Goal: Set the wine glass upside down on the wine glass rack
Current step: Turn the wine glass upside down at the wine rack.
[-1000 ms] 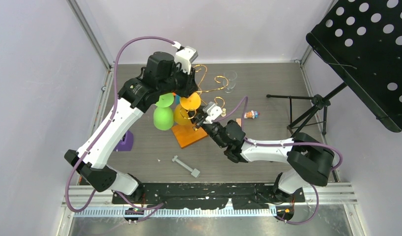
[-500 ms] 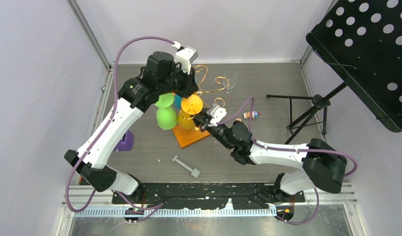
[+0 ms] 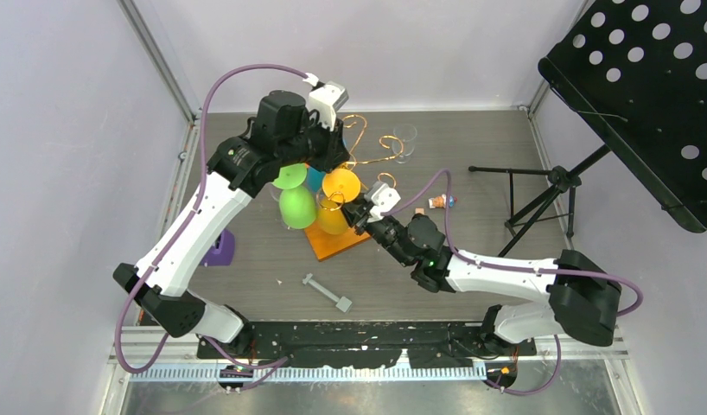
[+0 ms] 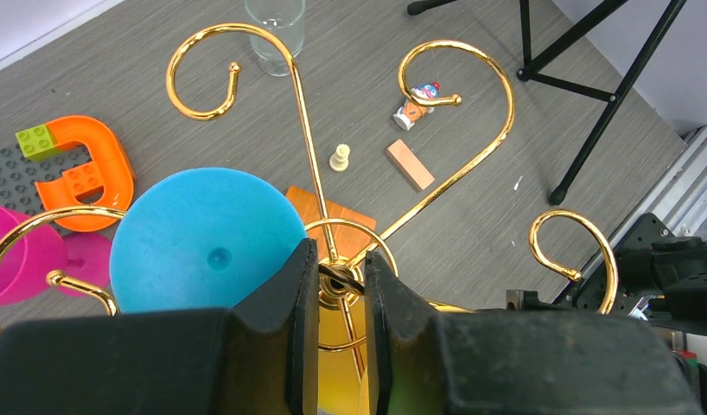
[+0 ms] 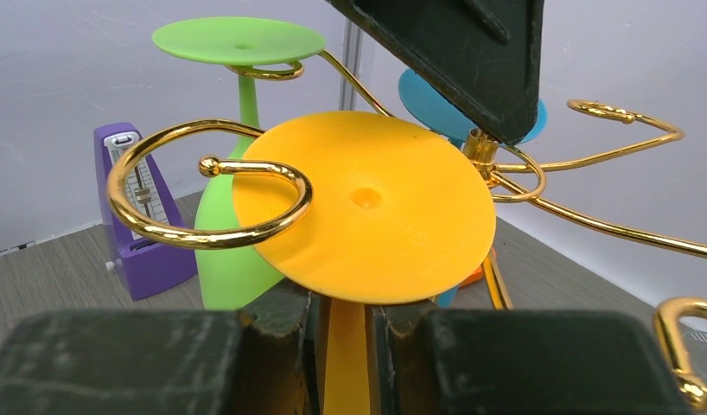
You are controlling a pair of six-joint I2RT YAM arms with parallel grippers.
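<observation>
The wine glass (image 3: 341, 183) is yellow-orange and hangs upside down, its round foot (image 5: 367, 203) on top. My right gripper (image 5: 344, 316) is shut on its stem just under the foot. One gold scroll of the wine glass rack (image 5: 194, 238) crosses the foot's left edge. The rack's curly arms (image 4: 303, 121) spread from a stem on an orange base (image 3: 333, 242). My left gripper (image 4: 341, 277) is shut on the top of that stem from above. A green glass (image 3: 296, 207) and a blue glass (image 4: 207, 238) hang upside down on other arms.
A purple metronome (image 3: 219, 249) stands left of the rack. A clear tumbler (image 3: 405, 138), a small toy figure (image 3: 442, 201) and a grey bar (image 3: 327, 292) lie around it. A black music stand (image 3: 549, 186) fills the right side. Pink and orange toys (image 4: 82, 169) sit behind.
My right arm has drawn back a little, its elbow swinging out to the right, carrying the yellow glass slightly right toward the scroll. The green glass has swung a little. The left arm stays put.
</observation>
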